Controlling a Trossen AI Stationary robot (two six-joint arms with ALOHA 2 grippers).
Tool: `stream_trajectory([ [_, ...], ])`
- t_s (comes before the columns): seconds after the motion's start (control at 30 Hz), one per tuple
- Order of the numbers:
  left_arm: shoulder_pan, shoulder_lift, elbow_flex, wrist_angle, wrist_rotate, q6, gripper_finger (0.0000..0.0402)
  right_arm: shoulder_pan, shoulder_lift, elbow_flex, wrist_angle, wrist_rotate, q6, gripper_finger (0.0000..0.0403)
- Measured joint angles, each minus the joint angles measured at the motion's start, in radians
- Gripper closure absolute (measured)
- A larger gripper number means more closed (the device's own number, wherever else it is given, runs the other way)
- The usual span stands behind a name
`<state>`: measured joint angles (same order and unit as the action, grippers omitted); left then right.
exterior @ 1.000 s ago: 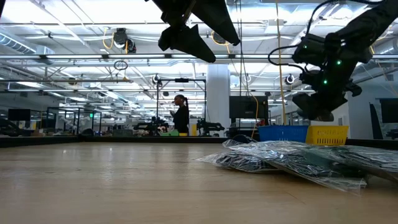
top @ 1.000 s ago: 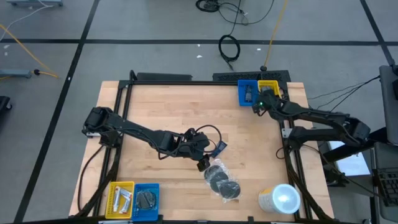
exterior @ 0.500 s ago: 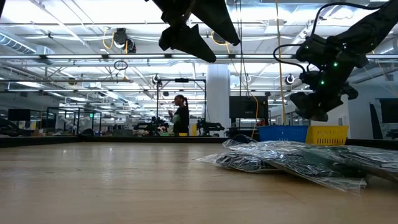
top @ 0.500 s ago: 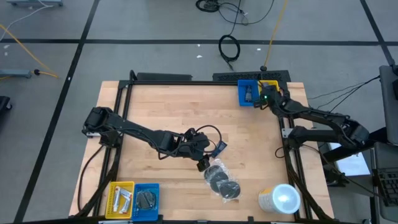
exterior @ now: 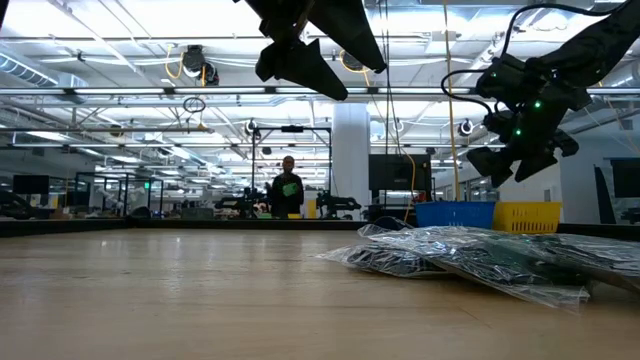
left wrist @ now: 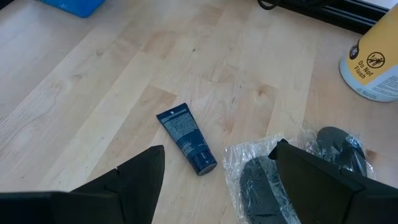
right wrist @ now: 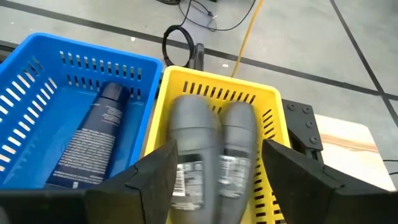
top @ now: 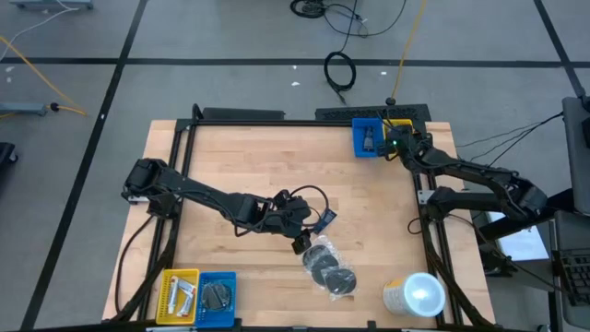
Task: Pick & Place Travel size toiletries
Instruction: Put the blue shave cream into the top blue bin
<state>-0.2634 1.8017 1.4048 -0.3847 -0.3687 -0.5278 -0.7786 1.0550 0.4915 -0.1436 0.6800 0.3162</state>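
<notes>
Right hand (right wrist: pixel 214 180) hangs over the yellow bin (right wrist: pixel 261 102) at the far right corner of the counter (top: pixel 240 157), fingers spread wide with nothing between them. Two grey bottles (right wrist: pixel 214 146) lie side by side in that bin. Next door, in the blue bin (right wrist: pixel 43 74), a dark blue tube (right wrist: pixel 93 140) rests alone. Mid-counter, the left hand (left wrist: pixel 217 180) hovers with fingers wide apart, holding nothing. Just beyond it lies another dark blue tube (left wrist: pixel 186 138), and right beside that the dark round discs in clear wrap (left wrist: pixel 292 171). A white-lidded cup (top: pixel 415 295) stands near the front right corner.
</notes>
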Motion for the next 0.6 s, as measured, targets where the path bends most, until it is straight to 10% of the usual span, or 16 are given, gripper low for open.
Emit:
stream_trajectory([
  [0.33, 0.0, 0.0, 0.0, 0.0, 0.0, 0.0, 0.0105, 0.023, -0.001, 0.0, 0.006, -0.007, -0.015, 0.0201],
  [0.6, 0.0, 0.0, 0.0, 0.0, 0.0, -0.002, 0.0105, 0.145, -0.067, 0.0, 0.064, -0.243, -0.076, 0.0212],
])
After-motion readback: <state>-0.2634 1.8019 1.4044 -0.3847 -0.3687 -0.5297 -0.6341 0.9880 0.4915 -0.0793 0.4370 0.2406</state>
